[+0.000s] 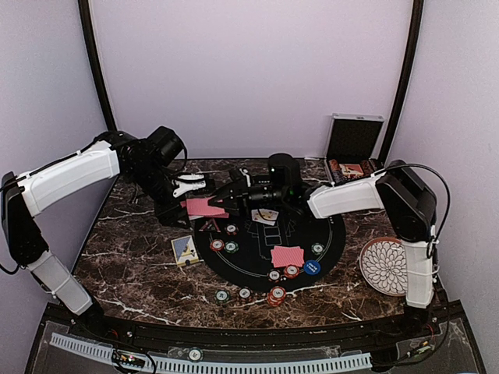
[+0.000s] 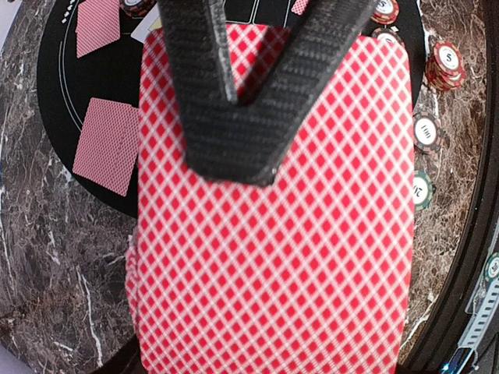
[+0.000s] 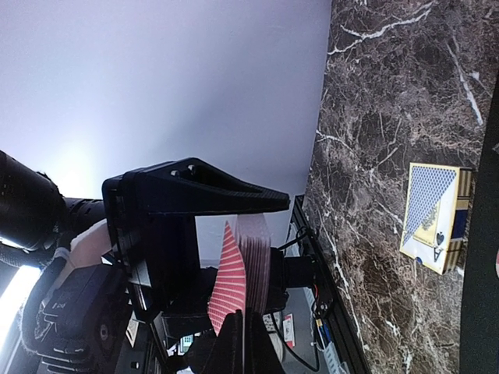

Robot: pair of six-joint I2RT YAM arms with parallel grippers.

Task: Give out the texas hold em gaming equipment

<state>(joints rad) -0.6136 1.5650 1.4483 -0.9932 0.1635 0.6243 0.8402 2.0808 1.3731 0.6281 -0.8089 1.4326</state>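
My left gripper [image 1: 192,204] is shut on a deck of red-backed playing cards [image 1: 206,208], held above the left edge of the black round mat [image 1: 335,234]. The deck [image 2: 273,257] fills the left wrist view and hides that gripper's own fingertips. My right gripper [image 1: 221,199] reaches across from the right. It is shut on the edge of one red-backed card [image 3: 232,280], which stands a little apart from the rest of the deck [image 3: 256,261]. Its black fingers [image 2: 234,117] lie over the deck's top. Dealt cards [image 1: 287,255] and striped poker chips [image 1: 276,296] lie on and around the mat, with a blue button [image 1: 312,267].
A blue card box [image 1: 185,249] lies on the marble left of the mat. The white patterned plate [image 1: 386,266] sits at the right, and the open silver case [image 1: 355,148] stands at the back right. More chips [image 1: 223,296] rest near the front edge.
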